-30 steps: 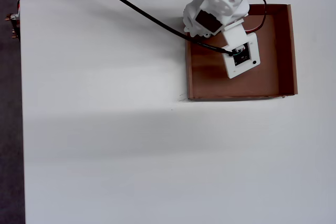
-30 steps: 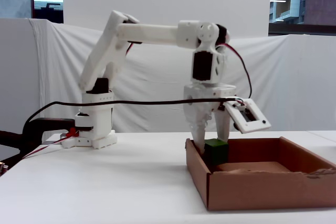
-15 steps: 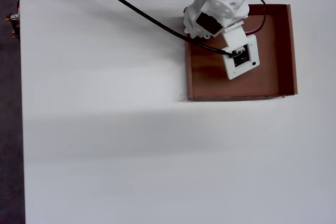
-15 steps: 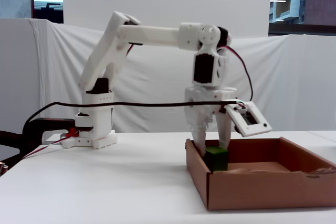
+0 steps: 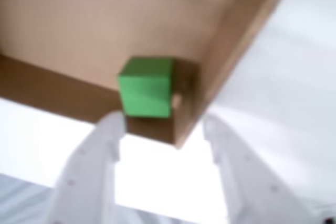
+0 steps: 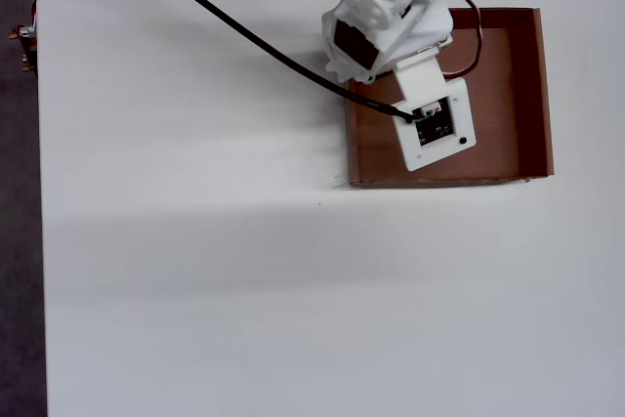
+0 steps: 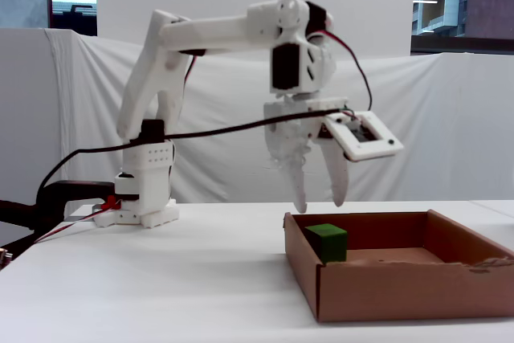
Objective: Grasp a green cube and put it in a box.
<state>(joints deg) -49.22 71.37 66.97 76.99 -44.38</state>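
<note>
Fixed view: the box [image 7: 418, 283] is seen on the table [image 7: 161, 279], the gripper [image 7: 317, 198] raised above its left end, partly open and empty. The cube [image 7: 327, 242] is seen resting inside, in a corner. Placement is judged done; only withdrawal is called for.

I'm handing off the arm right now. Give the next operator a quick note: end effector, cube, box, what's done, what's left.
End effector: open and empty, raised above the box's far-left corner in the fixed view.
Green cube: resting inside the box, in that corner, close to both walls in the wrist view.
Done: cube released in the box.
Left: probably only retracting the arm clear of the box.
</note>
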